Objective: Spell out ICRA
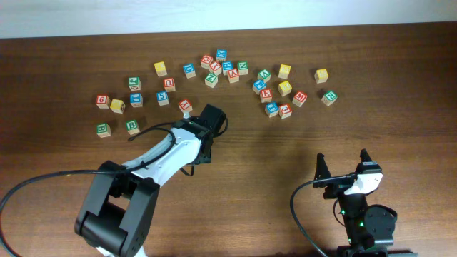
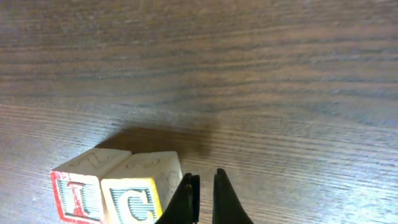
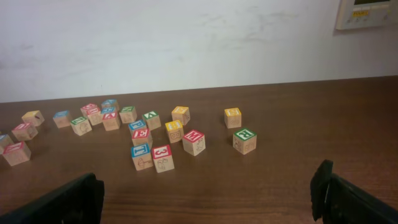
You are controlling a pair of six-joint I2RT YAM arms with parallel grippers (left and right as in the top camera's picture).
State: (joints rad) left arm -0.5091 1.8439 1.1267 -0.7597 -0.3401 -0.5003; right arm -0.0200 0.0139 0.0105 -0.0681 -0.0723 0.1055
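Left wrist view: hovering, left jaws pinched shut and empty, beside I cube (image 2: 76,198) and C cube (image 2: 134,202) touching side by side, apparently starting ICRA; idling, right jaws wide.

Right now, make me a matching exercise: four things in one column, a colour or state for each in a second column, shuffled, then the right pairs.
Column one:
1. I cube
2. C cube
3. left gripper
4. right gripper

Column two:
a. open
b. yellow letter
c. shut
d. red letter

Pairs: 1-d, 2-b, 3-c, 4-a.
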